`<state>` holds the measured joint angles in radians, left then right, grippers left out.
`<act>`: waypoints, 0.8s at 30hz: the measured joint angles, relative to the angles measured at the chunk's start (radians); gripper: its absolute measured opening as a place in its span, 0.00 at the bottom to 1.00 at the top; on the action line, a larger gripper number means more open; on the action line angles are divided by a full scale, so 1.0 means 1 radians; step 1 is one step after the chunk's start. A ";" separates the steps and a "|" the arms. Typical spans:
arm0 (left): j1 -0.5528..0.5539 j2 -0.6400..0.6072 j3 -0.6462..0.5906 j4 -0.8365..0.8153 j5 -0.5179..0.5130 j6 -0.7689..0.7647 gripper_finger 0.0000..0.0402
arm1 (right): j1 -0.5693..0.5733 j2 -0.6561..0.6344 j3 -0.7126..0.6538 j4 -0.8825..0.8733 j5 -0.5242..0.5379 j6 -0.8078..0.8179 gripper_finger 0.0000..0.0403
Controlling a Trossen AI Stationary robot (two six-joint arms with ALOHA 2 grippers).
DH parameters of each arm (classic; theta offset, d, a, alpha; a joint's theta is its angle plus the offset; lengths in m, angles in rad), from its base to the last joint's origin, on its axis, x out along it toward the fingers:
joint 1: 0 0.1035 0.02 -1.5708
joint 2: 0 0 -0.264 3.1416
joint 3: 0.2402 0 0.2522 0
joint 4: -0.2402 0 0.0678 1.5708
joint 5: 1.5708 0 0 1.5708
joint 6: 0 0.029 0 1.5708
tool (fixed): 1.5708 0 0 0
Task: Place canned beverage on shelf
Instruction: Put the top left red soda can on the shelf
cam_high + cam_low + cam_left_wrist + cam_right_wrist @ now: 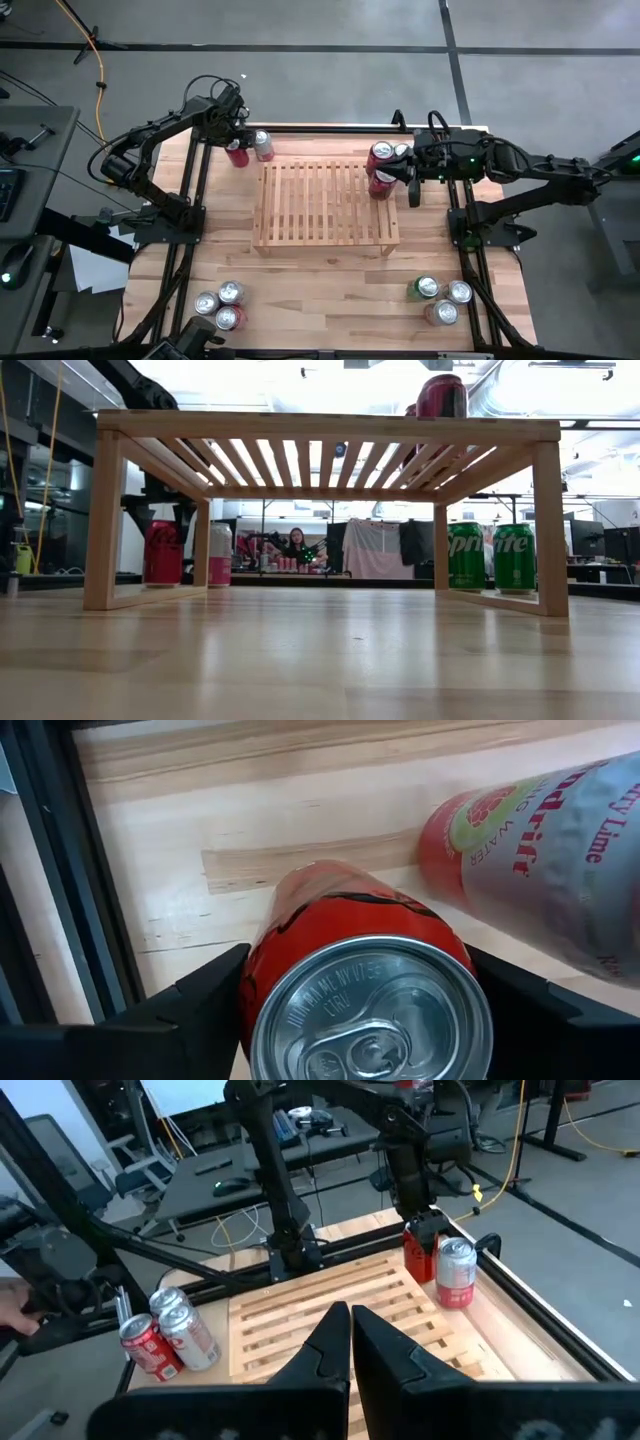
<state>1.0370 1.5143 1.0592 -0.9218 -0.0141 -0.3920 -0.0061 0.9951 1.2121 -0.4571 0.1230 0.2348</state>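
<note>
Gripping the red can (345,945) at the worktop's upper left, the left gripper (236,141) has jaws clamped on it; avoid the pink can (263,146). Right gripper (413,190) shut over the shelf (325,203).

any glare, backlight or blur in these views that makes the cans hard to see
Low view: bright ceiling light behind the shelf washes out the top, so the red can on the shelf is backlit; the near tabletop is soft. Left wrist view: the red can between the left gripper fingers fills the frame, its lid sharp and glossy. High view: evenly lit, no glare.
</note>
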 joint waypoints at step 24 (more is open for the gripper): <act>-0.183 -0.467 0.213 -0.121 0.010 -0.025 0.72 | 0.000 -0.039 0.000 0.194 0.051 -0.020 0.00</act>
<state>0.8542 1.0470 1.2717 -1.0425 -0.0046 -0.4166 -0.0062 0.9560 1.2121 -0.2629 0.1742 0.2146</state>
